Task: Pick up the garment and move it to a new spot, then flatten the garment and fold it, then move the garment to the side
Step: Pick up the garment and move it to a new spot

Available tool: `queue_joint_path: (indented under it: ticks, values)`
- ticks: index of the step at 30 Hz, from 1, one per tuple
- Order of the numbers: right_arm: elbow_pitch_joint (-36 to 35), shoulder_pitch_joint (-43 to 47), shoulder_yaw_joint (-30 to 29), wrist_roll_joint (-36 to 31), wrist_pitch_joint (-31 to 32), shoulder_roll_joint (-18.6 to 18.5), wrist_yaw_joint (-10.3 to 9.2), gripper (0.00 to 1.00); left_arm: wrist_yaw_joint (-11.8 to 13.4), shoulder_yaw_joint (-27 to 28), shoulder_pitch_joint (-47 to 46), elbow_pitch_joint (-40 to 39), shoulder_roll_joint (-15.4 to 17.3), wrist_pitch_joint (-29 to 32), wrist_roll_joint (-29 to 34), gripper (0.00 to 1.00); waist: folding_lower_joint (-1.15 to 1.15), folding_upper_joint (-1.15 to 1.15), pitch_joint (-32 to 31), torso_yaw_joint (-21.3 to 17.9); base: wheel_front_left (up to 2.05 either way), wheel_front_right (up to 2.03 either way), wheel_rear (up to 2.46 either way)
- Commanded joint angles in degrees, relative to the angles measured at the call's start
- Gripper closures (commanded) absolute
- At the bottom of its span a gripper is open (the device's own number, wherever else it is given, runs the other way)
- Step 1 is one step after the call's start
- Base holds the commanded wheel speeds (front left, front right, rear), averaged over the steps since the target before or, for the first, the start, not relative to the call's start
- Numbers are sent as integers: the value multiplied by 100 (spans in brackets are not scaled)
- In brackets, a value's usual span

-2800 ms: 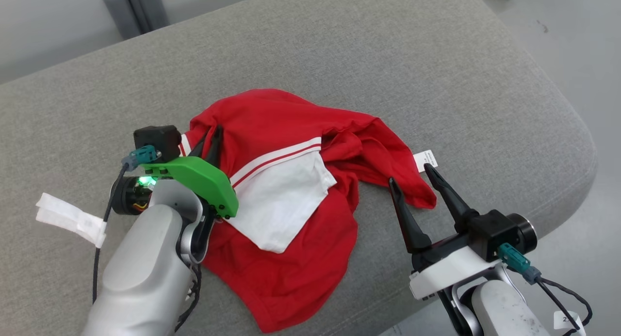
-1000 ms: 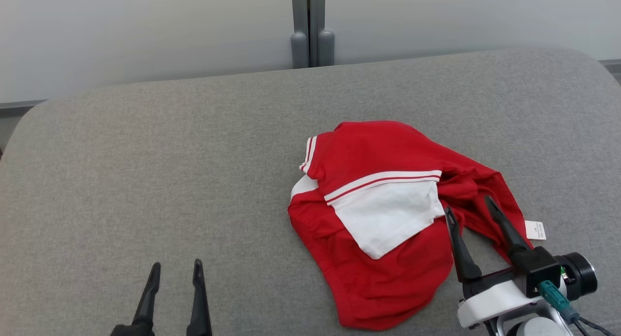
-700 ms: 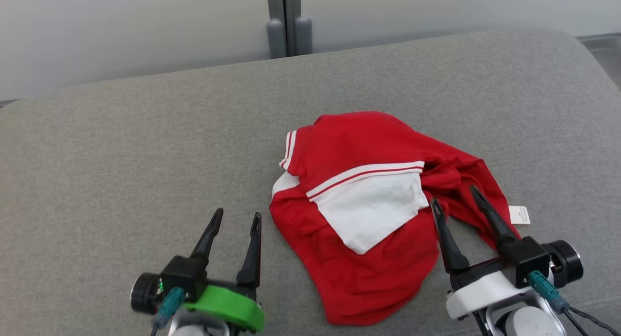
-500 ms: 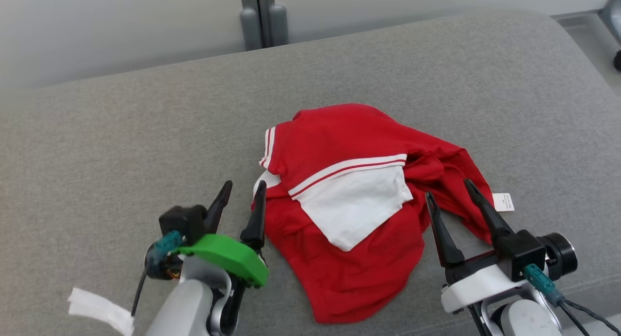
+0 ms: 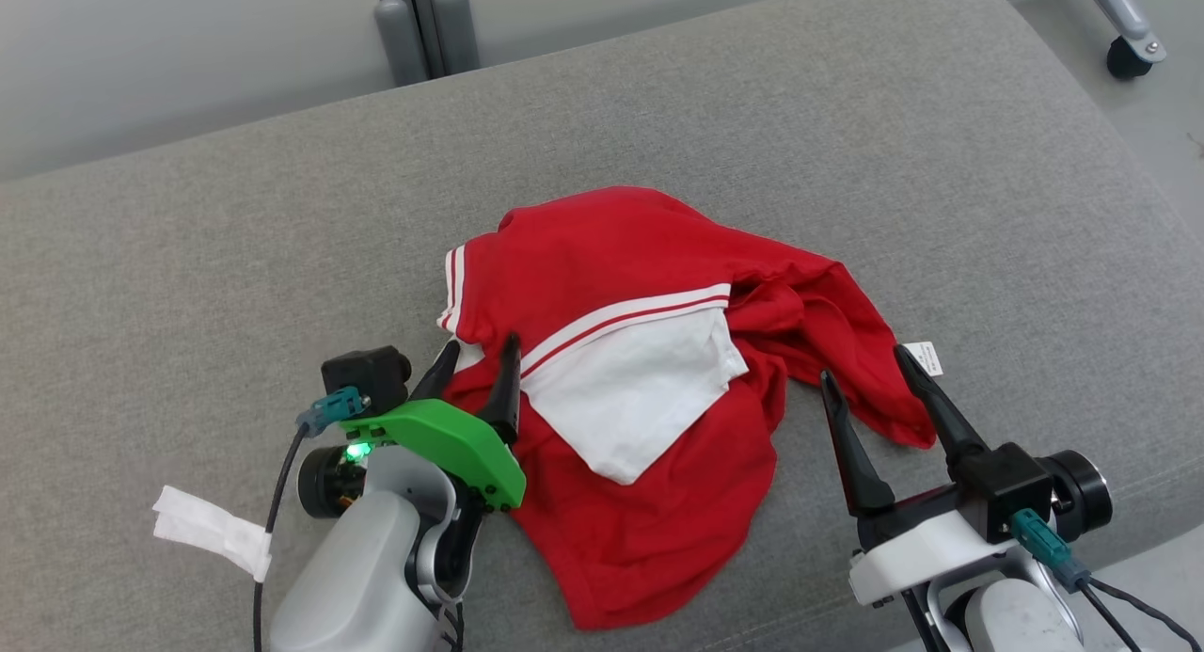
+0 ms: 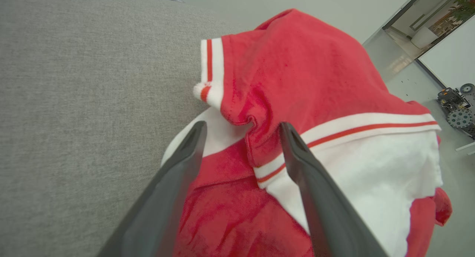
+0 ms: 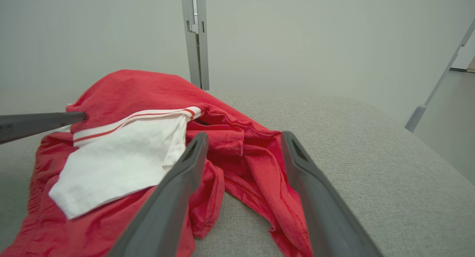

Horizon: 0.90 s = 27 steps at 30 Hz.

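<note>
Garment (image 5: 621,257) lies crumpled mid grey upholstered surface (image 5: 188,285), red with its white panel facing up. Left hand (image 5: 482,343) is wide open, fingertips straddling the fold at the garment's striped left edge, nothing clamped. Right hand (image 5: 863,362) is wide open too and empty, its tips at the red tail on the garment's right, near the white label (image 5: 926,357).

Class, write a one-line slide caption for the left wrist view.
Left gripper, jaws open, straddles a fold of the crumpled red-and-white garment on a grey cushion.
</note>
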Motion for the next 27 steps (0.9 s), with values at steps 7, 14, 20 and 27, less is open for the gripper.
queue_joint_path:
  ticks: [7, 14, 20, 27]
  values:
    - [9, -119, 64, 39, -3, 4, -4, 0, -81, -234, -393, 66, 24, -170, -268, 100, 0, 0, 44, -36, 0, 0, 0]
    - [44, -165, 64, 83, -3, 13, -4, 0, -208, -617, -800, -244, 24, -371, -405, 100, 0, 0, 14, -137, 0, 0, 0]
    - [65, -49, 32, 90, -3, 18, -4, 0, -51, -828, -1388, -1267, 27, -440, -377, 100, 0, 0, -98, -149, 0, 0, 0]
    - [17, 80, -76, 170, -3, 22, -4, 0, 343, -435, -2015, -3207, 581, -5, -210, 100, 0, 0, -195, -90, 0, 0, 0]
